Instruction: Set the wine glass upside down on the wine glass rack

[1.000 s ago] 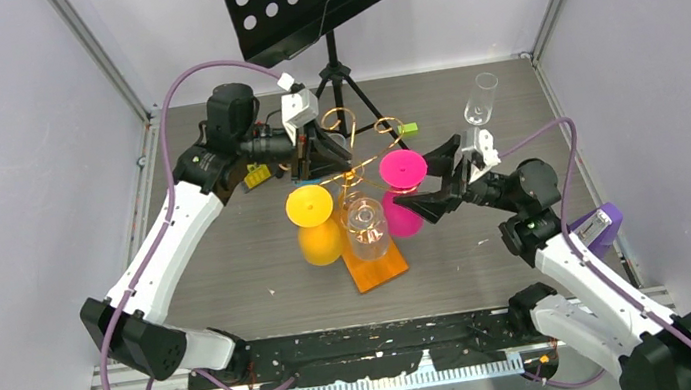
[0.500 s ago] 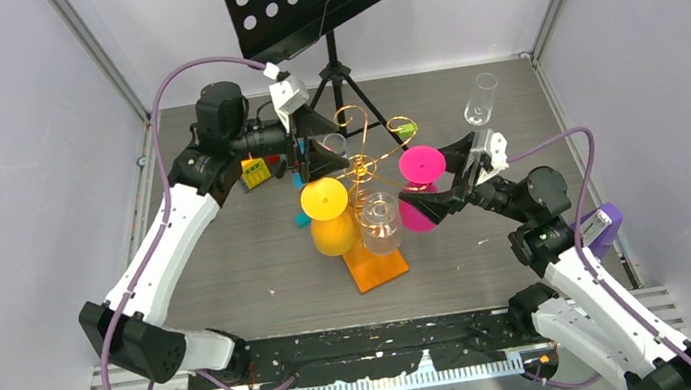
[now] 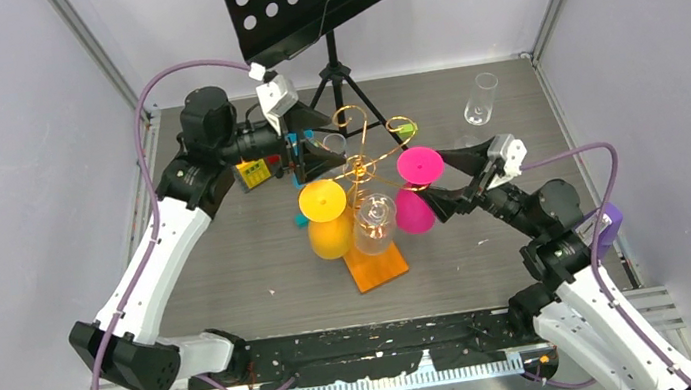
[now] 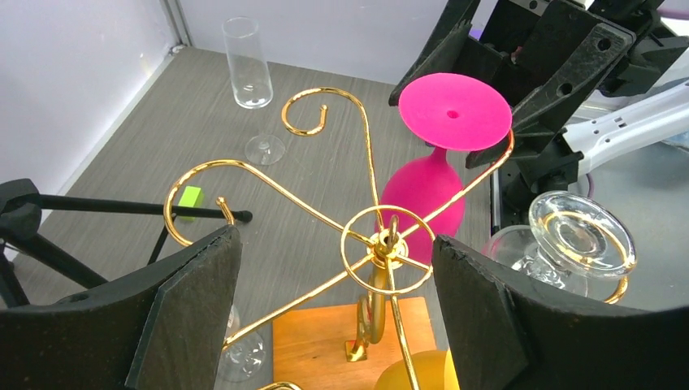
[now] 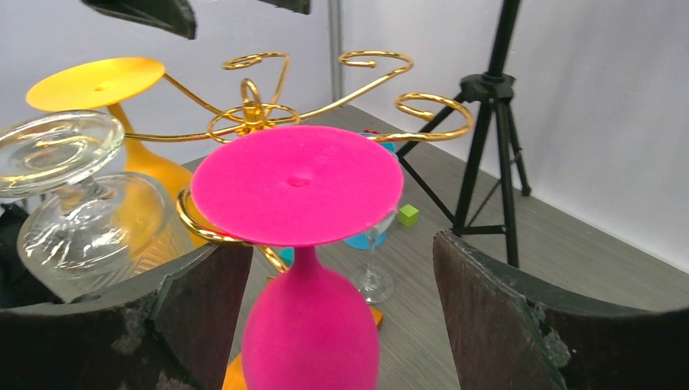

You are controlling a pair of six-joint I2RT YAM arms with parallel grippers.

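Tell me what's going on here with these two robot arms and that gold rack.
Three wine glasses hang upside down on the gold wire rack: a yellow glass, a pink glass and a clear glass. The left gripper and the right gripper sit on opposite sides of the rack, both open and holding nothing. A clear flute stands upright on the table at the far right, not yet racked.

Robotics lab, a test cell by the look of it: pale panel walls (image 3: 3, 149) and aluminium frame posts (image 3: 105, 57) boxing in a grey tabletop (image 3: 249, 258). The left arm (image 3: 146, 282) and right arm (image 3: 597, 293) are bolted along the near edge, both trailing purple cables.
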